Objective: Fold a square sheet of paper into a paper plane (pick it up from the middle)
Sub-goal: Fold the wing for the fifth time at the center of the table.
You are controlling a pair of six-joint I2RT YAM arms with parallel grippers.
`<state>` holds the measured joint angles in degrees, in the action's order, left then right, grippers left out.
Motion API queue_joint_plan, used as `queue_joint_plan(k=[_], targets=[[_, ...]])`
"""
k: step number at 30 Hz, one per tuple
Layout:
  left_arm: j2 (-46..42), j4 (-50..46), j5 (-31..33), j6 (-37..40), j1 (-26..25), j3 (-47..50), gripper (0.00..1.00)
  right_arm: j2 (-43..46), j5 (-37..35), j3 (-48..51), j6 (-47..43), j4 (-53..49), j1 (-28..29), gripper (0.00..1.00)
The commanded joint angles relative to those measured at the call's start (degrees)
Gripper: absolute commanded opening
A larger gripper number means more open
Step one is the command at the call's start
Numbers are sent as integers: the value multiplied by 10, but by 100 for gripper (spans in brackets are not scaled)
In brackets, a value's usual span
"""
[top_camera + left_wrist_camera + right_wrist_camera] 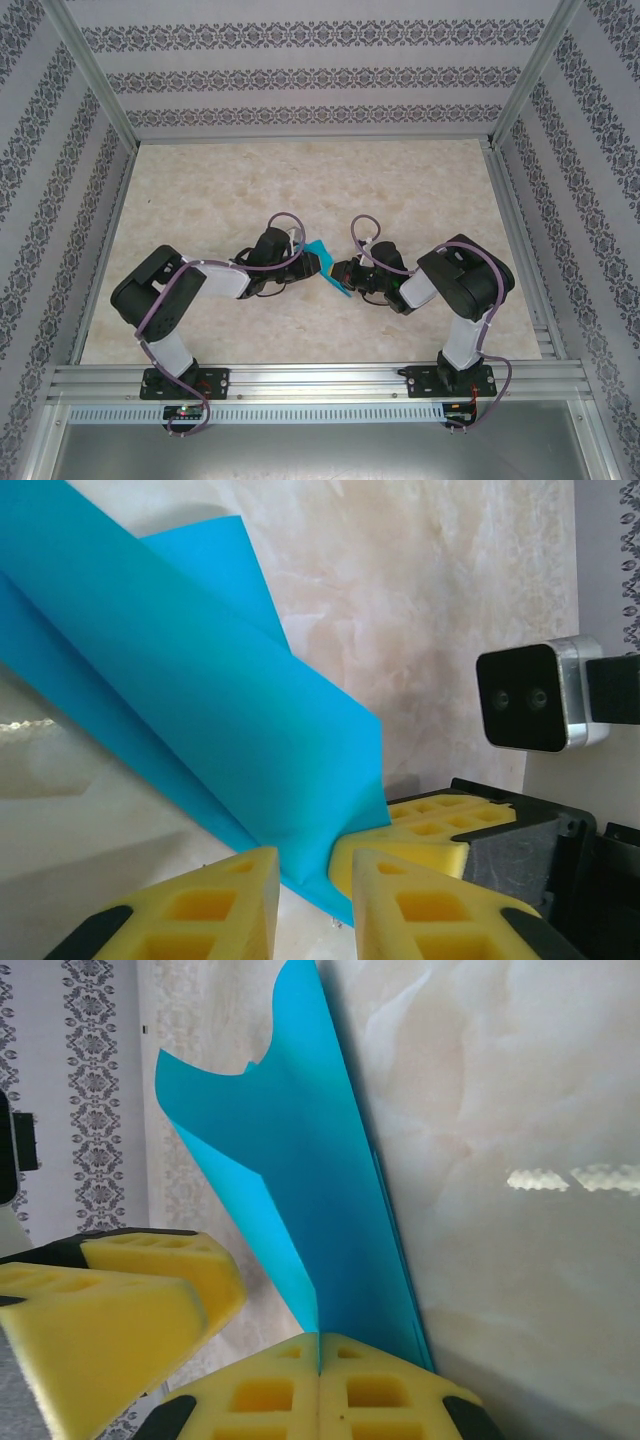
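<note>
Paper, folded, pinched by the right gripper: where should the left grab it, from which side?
Probably the lower corner of the paper, beside the right gripper's pinch. Come in from the left, with the left gripper straddling the sheet. There the layers lie flat together; farther up the flaps splay apart and would likely crumple.

The table (300, 190) has a pale beige, marble-patterned top, glossy enough to throw back bright patches of light in the wrist views. Aluminium rails (320, 372) frame its near edge and both sides. The left arm base (185, 382) and right arm base (450, 380) are bolted to the near rail. Mid-table, the square sheet of paper (326, 266) seems to hang just above the surface; whether its lower corner touches is unclear.
</note>
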<state>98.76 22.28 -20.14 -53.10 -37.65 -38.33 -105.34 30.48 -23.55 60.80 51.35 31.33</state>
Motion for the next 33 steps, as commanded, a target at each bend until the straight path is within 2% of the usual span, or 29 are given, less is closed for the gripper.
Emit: queue_joint_plan(k=[1,23,33], targets=[[13,46,-14,12,-8,-15,24,-7,-17,14,-8,-34,-6,0],[53,48,-13,17,-9,-35,18,-14,-14,11,-19,-51,-8,0],[62,35,-10,19,-9,-43,15,0,-11,9,-26,-69,-9,5]])
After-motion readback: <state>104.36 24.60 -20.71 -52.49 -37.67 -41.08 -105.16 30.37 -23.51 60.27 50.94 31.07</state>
